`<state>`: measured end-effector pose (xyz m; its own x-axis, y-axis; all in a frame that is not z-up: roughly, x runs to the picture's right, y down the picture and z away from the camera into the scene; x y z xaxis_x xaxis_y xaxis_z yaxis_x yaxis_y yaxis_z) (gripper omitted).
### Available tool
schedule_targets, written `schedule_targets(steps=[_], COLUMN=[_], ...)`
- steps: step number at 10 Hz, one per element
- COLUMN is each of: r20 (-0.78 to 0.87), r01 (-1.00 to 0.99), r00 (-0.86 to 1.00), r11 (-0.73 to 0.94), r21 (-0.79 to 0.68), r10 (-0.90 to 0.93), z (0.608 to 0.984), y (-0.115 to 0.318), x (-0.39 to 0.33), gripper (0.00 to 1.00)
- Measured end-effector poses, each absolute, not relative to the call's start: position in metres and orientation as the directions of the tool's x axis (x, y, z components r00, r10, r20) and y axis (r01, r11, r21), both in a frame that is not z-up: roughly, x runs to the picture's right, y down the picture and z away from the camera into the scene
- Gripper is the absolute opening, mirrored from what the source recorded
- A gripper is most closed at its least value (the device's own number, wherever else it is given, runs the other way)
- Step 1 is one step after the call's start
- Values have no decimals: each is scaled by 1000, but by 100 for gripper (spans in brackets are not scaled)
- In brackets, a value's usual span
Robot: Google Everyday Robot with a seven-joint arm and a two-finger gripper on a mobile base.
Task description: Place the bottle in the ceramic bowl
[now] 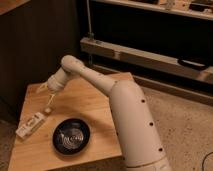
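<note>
Hazards follow from the present layout, listed from the largest item down. Arm [125, 112]: its bulky white links reach across the table [82, 107] from the right edge, so a low sweep toward the near edge could, in all likelihood, catch the ceramic bowl [71, 137] and push it off. Table: the top is small and the task items sit close to its borders, leaving little margin for any slide. Ceramic bowl: it rests by the near edge, roughly mid-way along it, and its glossy shallow wall may let a flat item skid out if released high or off-centre. Bottle [31, 125]: it lies flat and diagonal on the wood close to the left edge, toward the near-left corner, just beside the bowl but not touching it; a descent that lands off its middle could nudge it over that edge, and a grip across its flat faces may slip or let it swing. Gripper [45, 97]: it hangs over the far-left part of the table with its jaws spread and nothing between them. Relative to the gripper, the bottle lies nearby on the near side, slightly closer to the left edge, and clear of the fingers.
</note>
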<state>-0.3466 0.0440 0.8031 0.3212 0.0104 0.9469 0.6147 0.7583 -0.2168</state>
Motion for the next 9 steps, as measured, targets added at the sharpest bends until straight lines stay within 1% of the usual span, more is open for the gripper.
schedule_targets(steps=[4,9], r20=[948,940], r01=[643,676], r00=[319,339], r11=[734,704], r21=[-221,-220], r10=[6,-32], z=[816,822], y=[52,67], x=[-349,-354], gripper=[65,65])
